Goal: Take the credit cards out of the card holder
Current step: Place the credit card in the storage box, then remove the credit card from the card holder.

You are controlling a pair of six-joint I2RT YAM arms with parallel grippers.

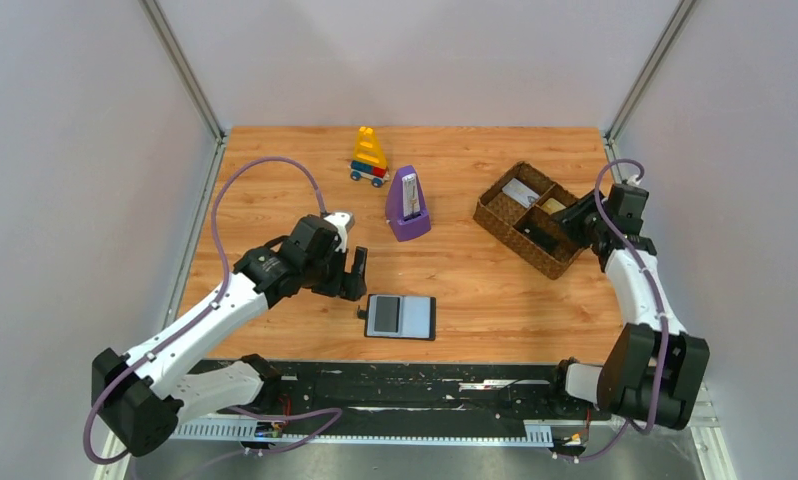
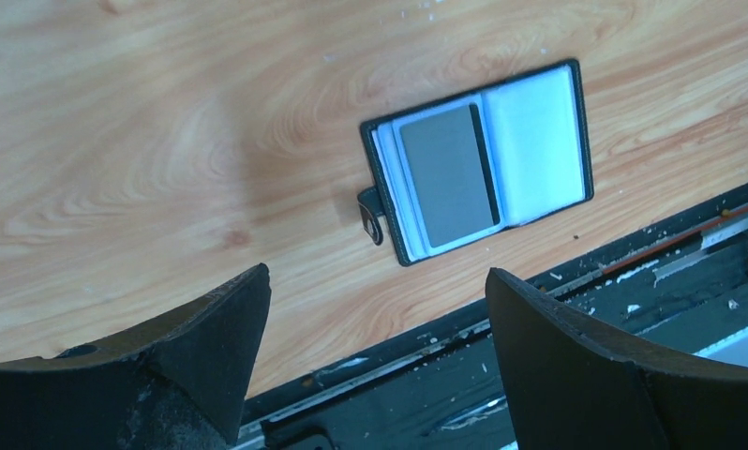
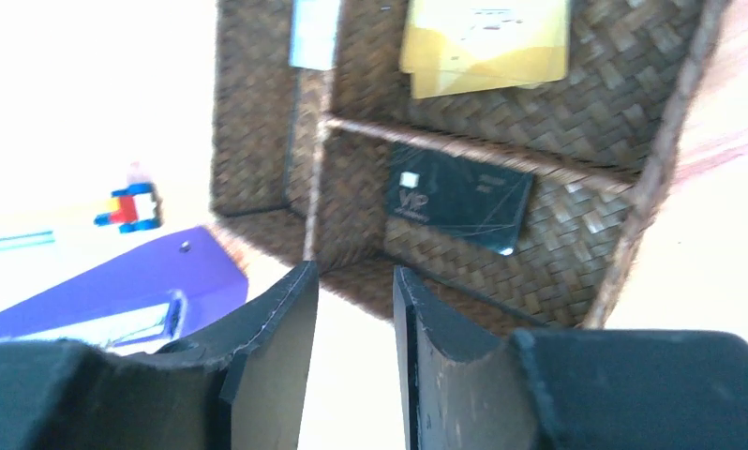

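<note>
top external view: the card holder (image 1: 401, 316) lies open on the counter (image 1: 475, 290), a grey card (image 2: 448, 176) inside. left jaws hang wide open beside it. right jaws, slightly open and empty, hang over the basket (image 1: 510, 243) holding yellow cards (image 3: 487, 42) and a black card (image 3: 459, 197).

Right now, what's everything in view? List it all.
wallet: 1, black with grey-blue panels, open flat, near edge, centre
cards: at least 4 in tray, yellow stack, black, pale, each in its own compartment
tray: 1, brown woven, far right
metronome: 1, purple, far centre
toy car: 1, yellow, red, blue, behind metronome
table: 1, wood
left fingers: open, left of wallet
right fingers: slightly open, over tray
</note>
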